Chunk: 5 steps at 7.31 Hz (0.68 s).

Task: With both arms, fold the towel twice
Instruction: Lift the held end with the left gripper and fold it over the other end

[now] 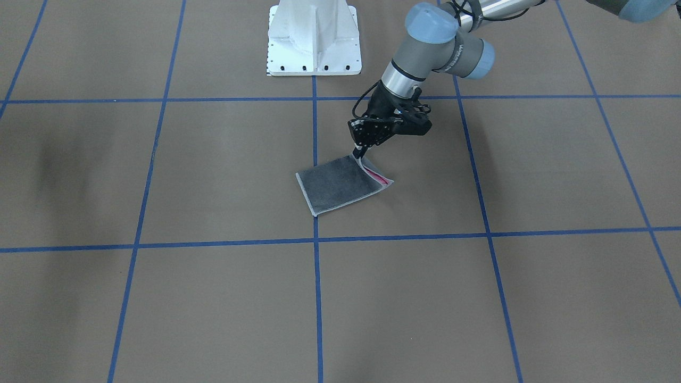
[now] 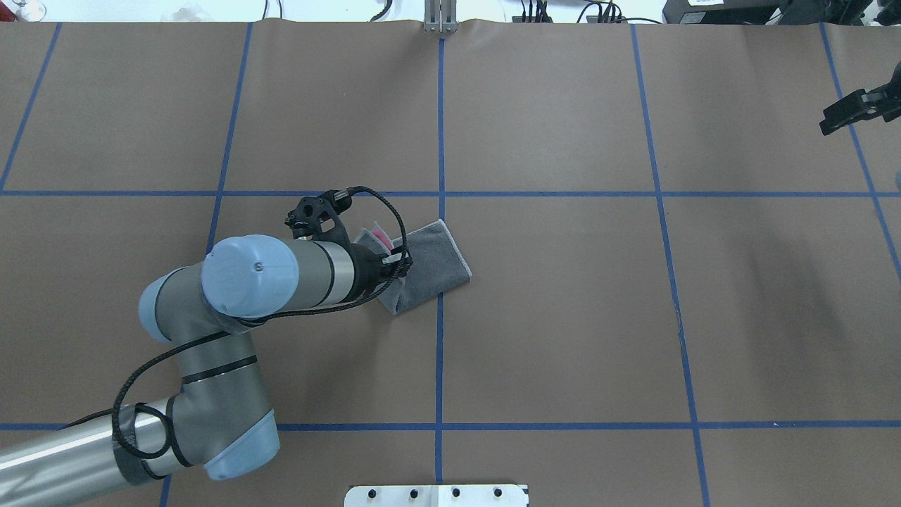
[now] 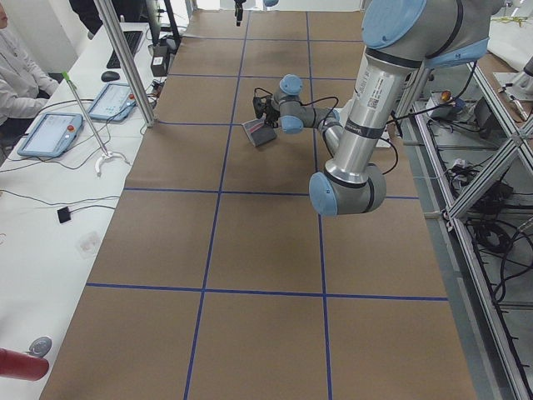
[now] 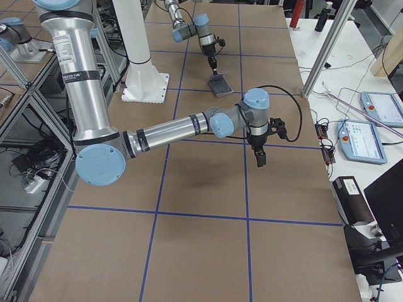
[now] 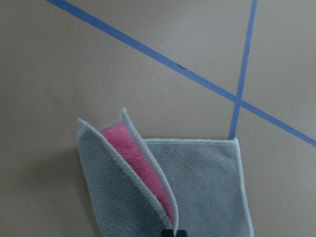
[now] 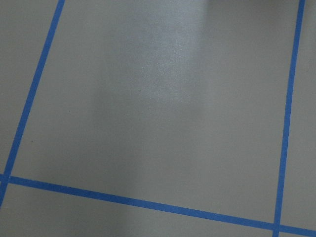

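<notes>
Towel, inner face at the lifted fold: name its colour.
Pink; the towel shows it best in the left wrist view.

I work this rig from far away, and I can see it is a robot lab. The big table (image 3: 266, 242) is covered in brown paper, with blue tape lines (image 1: 316, 298) that make squares. A left arm (image 2: 310, 274) and a right arm (image 4: 170, 129), both silver with light blue caps, reach over it. A white metal base (image 1: 314, 37) stands on the table. Beside the table is a long white desk (image 3: 50, 225) with control tablets (image 3: 50, 133), a keyboard (image 3: 133, 42) and loose wires. A person in a white top (image 3: 21, 79) is at that desk. Metal frames (image 3: 491, 167) with bundles of cables (image 3: 500, 242) stand on the other side.
</notes>
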Each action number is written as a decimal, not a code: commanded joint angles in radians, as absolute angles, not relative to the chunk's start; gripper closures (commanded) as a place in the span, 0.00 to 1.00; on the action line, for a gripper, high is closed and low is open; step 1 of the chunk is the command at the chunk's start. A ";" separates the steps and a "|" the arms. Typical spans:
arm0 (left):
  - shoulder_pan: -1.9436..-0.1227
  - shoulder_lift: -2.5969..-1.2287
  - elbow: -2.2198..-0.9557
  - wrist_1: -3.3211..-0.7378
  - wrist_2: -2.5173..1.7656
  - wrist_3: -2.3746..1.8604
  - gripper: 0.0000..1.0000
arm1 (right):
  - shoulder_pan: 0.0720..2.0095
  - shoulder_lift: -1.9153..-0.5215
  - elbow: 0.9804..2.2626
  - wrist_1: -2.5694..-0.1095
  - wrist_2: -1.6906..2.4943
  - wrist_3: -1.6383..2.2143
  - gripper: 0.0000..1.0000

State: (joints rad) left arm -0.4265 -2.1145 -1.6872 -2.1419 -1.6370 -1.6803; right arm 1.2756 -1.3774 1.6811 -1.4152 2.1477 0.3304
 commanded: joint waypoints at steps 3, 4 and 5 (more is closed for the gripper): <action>-0.419 -2.264 -1.559 -2.132 -1.634 -1.680 1.00 | 1.278 -1.378 1.680 -1.417 2.148 0.336 0.00; -0.419 -2.279 -1.540 -2.131 -1.632 -1.680 1.00 | 1.278 -1.378 1.680 -1.416 2.148 0.336 0.00; -0.419 -2.281 -1.534 -2.131 -1.631 -1.680 1.00 | 1.278 -1.378 1.680 -1.416 2.148 0.336 0.00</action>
